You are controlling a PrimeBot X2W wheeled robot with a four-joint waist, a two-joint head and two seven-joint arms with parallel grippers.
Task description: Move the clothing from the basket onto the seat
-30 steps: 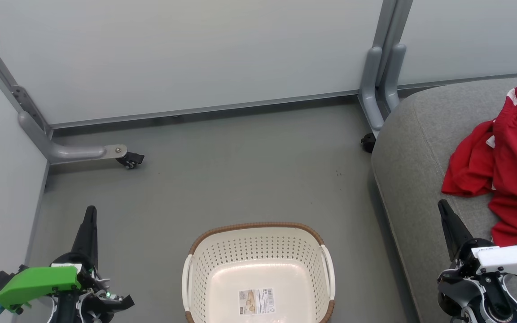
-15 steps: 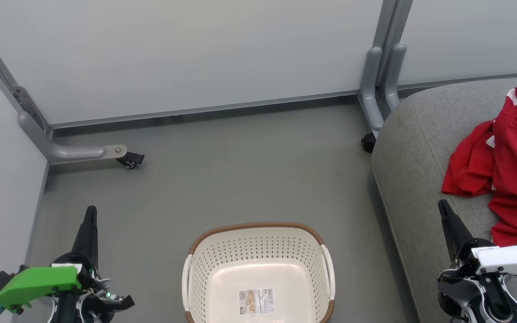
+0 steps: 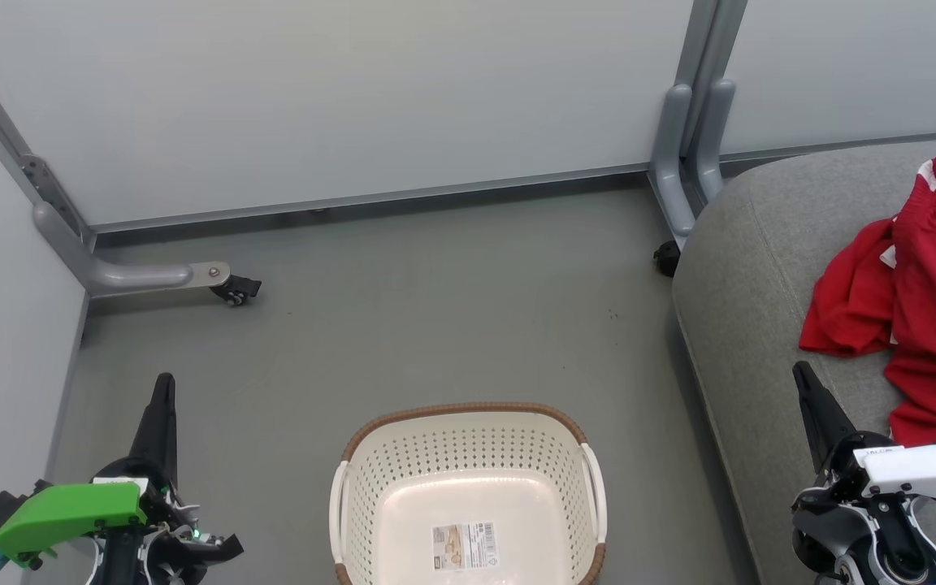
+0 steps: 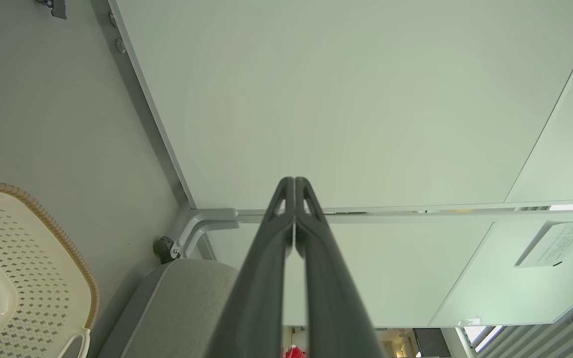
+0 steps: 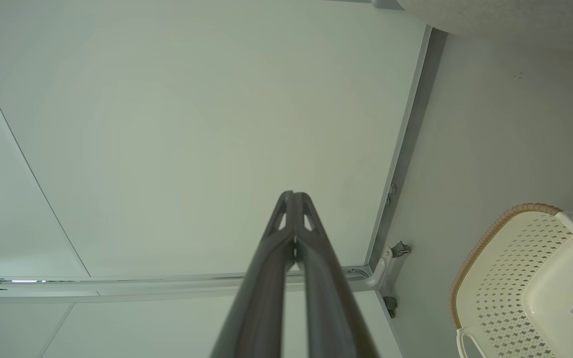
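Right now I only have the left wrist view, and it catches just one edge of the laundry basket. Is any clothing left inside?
Observer: No. In the head view the laundry basket has a bare bottom, apart from a barcode sticker.
Operator: Where are the jerseys, then?
Observer: The red jerseys lie crumpled on the grey sofa seat, at the head view's right edge.
Operator: Is the right gripper carrying anything?
Observer: No. The right gripper is shut, its fingers pressed together with nothing between them.
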